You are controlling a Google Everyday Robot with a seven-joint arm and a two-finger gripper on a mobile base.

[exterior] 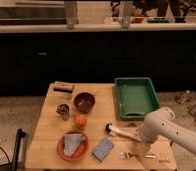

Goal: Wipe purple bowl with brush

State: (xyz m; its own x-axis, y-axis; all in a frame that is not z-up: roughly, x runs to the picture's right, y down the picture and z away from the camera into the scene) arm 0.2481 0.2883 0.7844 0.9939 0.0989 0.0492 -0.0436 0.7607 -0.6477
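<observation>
The purple bowl (84, 101) stands upright on the wooden table (51, 125), left of centre. The brush (120, 132) lies flat right of centre, dark head pointing left, white handle running right under my arm. My gripper (141, 145) hangs over the handle end of the brush, at the table's front right, far from the bowl. The white arm (163, 127) hides the gripper's tips.
A green tray (137, 96) sits at the back right. An orange plate (73, 146) with a grey cloth, a blue sponge (103, 149), an orange ball (80, 121), a small dark cup (63, 110), a fork (136, 156) and a dark block (64, 88) share the table.
</observation>
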